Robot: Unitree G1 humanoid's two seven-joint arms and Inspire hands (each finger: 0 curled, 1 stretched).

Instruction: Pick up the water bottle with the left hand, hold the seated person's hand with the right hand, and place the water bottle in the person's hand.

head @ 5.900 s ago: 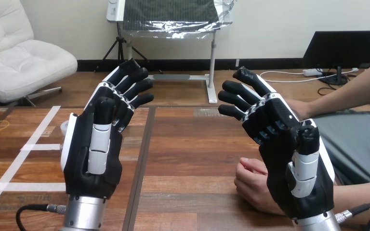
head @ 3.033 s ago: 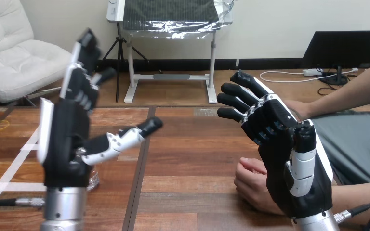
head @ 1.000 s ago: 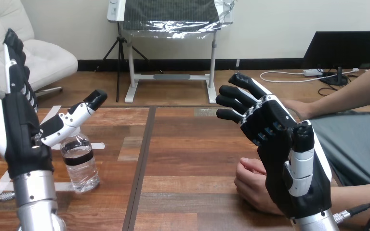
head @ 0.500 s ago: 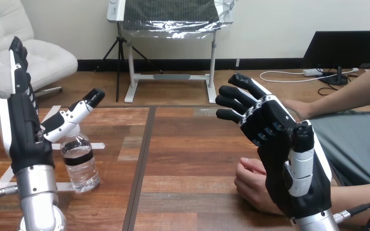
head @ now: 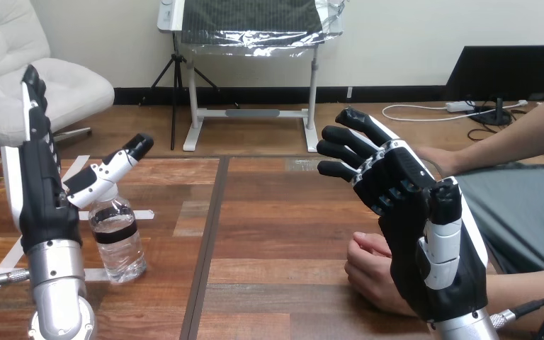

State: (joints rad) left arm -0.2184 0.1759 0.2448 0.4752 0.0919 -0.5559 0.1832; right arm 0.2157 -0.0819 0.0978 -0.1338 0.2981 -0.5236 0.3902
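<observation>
A clear water bottle (head: 117, 239) with a dark label band stands upright on the wooden table (head: 276, 212) at the left. My left hand (head: 41, 191) is raised just left of it, fingers straight up and thumb stretched out over the bottle's top, not closed on it. My right hand (head: 425, 234) is held up at the right, open, its fingers spread toward the table's middle. The person's hand (head: 372, 273) rests on the table in a loose fist just behind and left of my right palm; I cannot tell whether they touch.
White tape strips (head: 57, 191) run along the table's left part. A dark seam (head: 209, 241) splits the tabletop down the middle. The person's other forearm (head: 510, 138) reaches in from the right edge.
My left hand has swung from the table's middle out to the left, uncovering the bottle, and in the last second has drifted slightly right and lower beside it. My right hand has stayed put.
</observation>
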